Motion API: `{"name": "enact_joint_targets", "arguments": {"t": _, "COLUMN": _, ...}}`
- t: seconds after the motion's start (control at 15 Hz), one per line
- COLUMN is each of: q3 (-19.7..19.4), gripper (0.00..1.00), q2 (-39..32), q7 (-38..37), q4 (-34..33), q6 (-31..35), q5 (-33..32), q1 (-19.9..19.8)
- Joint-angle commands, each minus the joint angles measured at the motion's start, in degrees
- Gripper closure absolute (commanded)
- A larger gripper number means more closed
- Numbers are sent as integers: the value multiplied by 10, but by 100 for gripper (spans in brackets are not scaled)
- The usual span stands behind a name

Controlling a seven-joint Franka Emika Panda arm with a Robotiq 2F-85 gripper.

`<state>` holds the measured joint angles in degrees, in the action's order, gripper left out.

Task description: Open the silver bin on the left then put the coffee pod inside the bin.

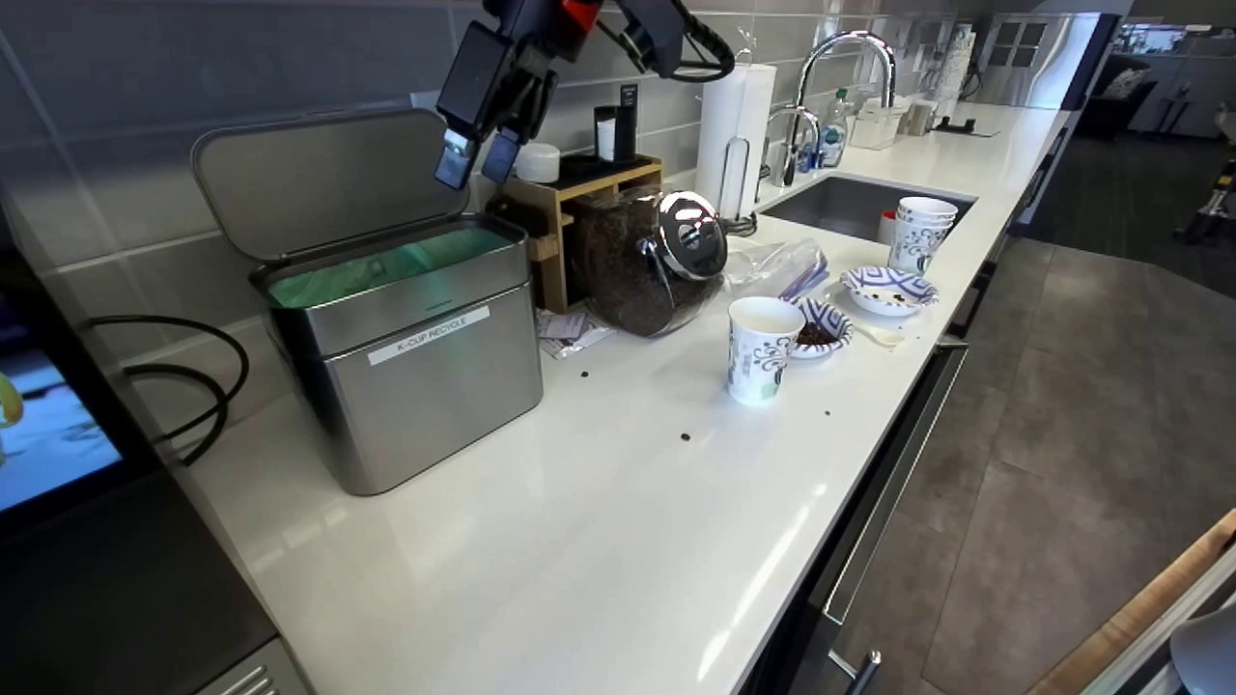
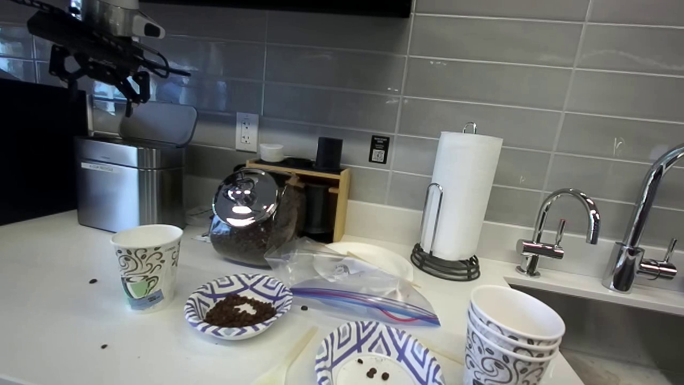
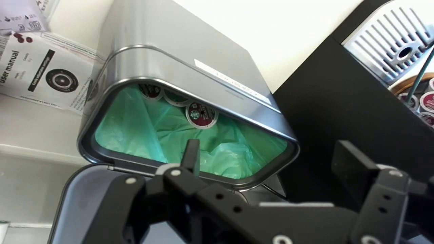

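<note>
The silver bin (image 1: 444, 386) stands at the left of the counter with a label on its front; it also shows in an exterior view (image 2: 131, 187) and the wrist view (image 3: 179, 44). Its lid (image 1: 328, 179) is raised against the wall, and its green liner (image 3: 176, 132) shows. Three coffee pods lie inside along the bin's front wall, a red-brown coffee pod (image 3: 201, 116) among them. My gripper (image 3: 271, 159) is open and empty above the bin, near its raised lid; it also shows in both exterior views (image 1: 478, 162) (image 2: 101, 99). One finger is over the opening, the other beyond the rim.
A black machine (image 3: 318, 98) stands beside the bin, with a pod holder (image 3: 403, 86) of coffee pods past it. A wooden rack (image 2: 342, 203), a coffee bean jar (image 1: 637, 261), a paper cup (image 1: 758, 352), bowls and a paper towel roll (image 2: 462, 195) stand along the counter.
</note>
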<state>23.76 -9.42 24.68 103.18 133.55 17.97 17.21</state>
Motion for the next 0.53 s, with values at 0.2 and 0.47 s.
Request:
{"name": "enact_joint_targets", "arguments": {"t": 0.2, "q3": -21, "gripper": 0, "q2": 74, "q7": -143, "q4": 64, "q6": -35, "q5": -55, "q1": 12}}
{"name": "enact_joint_targets", "arguments": {"t": 0.47, "q3": -23, "gripper": 0, "q2": 102, "q7": -208, "q4": 104, "q6": -49, "q5": -86, "q1": 16}}
